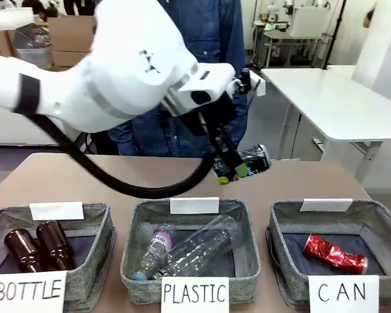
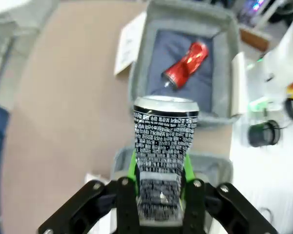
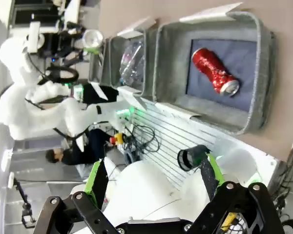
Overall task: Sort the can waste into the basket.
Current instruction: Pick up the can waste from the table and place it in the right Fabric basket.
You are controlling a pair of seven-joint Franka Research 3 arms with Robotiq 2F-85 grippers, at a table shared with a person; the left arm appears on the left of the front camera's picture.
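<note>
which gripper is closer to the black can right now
Left. The left gripper is shut on the black can, holding it above the table. The right gripper hangs open high on the robot's side, looking down on the CAN basket.

Glossy red can (image 1: 334, 253), woven-cloth basket (image 1: 283, 225)

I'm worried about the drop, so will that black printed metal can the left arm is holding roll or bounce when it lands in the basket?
The black printed metal can looks pinched where the left pincer grips it, so probably thin and light. Being round, it may roll briefly, but the grey fabric CAN basket walls should contain it.
</note>
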